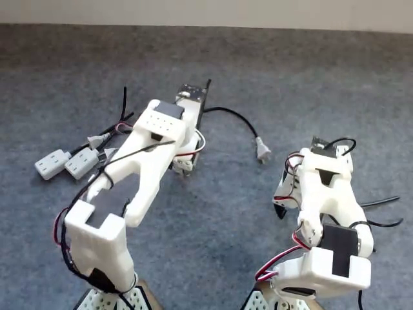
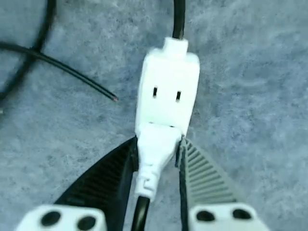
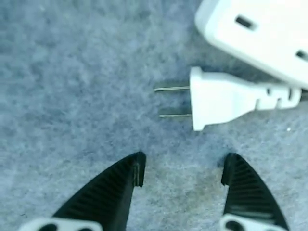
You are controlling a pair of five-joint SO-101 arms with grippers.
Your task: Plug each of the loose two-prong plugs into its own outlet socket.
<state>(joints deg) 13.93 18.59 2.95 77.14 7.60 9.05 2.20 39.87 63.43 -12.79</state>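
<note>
Left gripper (image 2: pixel 159 147) is clamping a white plug (image 2: pixel 155 161) by its body, jaws closed down to the plug's width. It's pressing the plug's nose against the end of a white socket block (image 2: pixel 166 91) lying on the grey carpet (image 2: pixel 250 96). The prongs are hidden, so can't tell if it's seated. Risk here: nothing is holding that block, so more push is prob. sliding it along the carpet instead of driving prongs in, and letting go too early is risking the stiff cord pulling the plug back out. Right gripper (image 3: pixel 183 168) is hanging wide open w/ nothing in it, just short of a second plug (image 3: pixel 226 98) lying flat w/ both bare prongs (image 3: pixel 171 88) showing and a second block (image 3: pixel 260 29) just beside it. Risk there: going straight in is putting the fingers across the prongs, not the body, or nudging the plug off line. Count: each wrist view is giving 1 plug + 1 block. The high view is showing an outer block (image 1: pixel 51 165) and an inner block (image 1: pixel 80 163) side by side at far left, two small plugs (image 1: pixel 97 141) near them and a loose plug (image 1: pixel 262 152) btwn the arms. Can't tell if that last one is the right gripper's plug, so no firm total.
</note>
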